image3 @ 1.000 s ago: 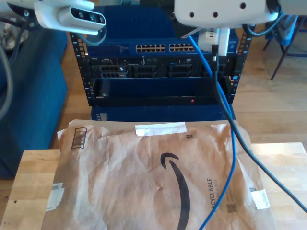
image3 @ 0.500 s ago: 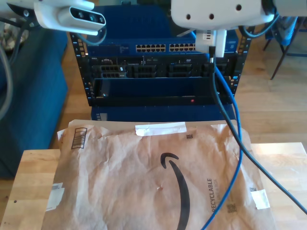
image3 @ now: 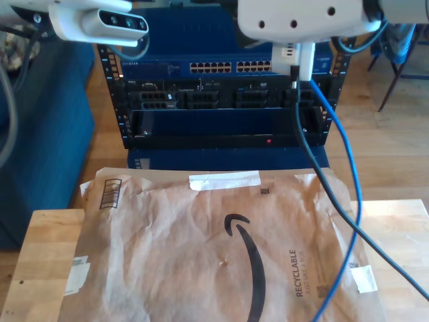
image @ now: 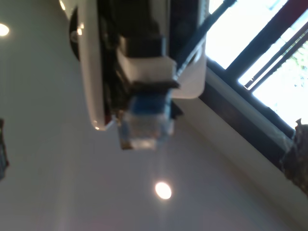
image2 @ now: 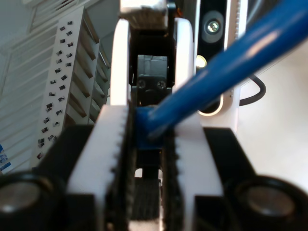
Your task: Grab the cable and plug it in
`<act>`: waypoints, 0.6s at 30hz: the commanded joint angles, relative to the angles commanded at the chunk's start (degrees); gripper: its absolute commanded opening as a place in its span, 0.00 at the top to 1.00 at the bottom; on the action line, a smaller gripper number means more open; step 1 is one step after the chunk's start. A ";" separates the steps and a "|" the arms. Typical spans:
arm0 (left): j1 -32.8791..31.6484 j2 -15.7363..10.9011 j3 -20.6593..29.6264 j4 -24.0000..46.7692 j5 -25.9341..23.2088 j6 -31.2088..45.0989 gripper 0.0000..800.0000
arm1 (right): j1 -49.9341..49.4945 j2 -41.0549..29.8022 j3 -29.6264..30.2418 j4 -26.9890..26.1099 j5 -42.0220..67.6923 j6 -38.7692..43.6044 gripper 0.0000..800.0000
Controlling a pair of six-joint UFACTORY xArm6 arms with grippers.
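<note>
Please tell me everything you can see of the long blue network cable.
The thin bright blue network cable looks like plastic. My second gripper clamps it between white ribbed pads. In the exterior view it hangs in a loose curve, passes over the brown paper mailer's right edge and leaves at the bottom. Its blurred blue-clear plug juts from black-and-white jaws.

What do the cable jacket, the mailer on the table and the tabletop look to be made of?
The cable: smooth, bright blue plastic jacket, bending freely. The mailer: brown kraft paper, matte and creased, with printed marks and tape. The table: pale wood showing grain and plank seams, probably butcher-block.
</note>
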 joint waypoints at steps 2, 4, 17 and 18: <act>0.18 0.00 -0.18 0.18 -0.70 0.00 0.01 | -0.18 0.88 0.18 0.00 -0.09 -0.18 1.00; 0.62 -0.09 -0.53 1.41 -1.67 0.00 0.00 | -0.53 2.02 0.26 -0.18 -0.09 -0.18 1.00; 6.86 0.00 -6.33 29.01 -13.80 7.30 0.00 | -14.95 3.87 6.33 -0.88 0.35 0.44 0.99; 7.21 0.00 -6.86 31.56 -13.89 7.91 0.00 | -15.91 3.69 6.95 -0.97 0.35 0.44 0.99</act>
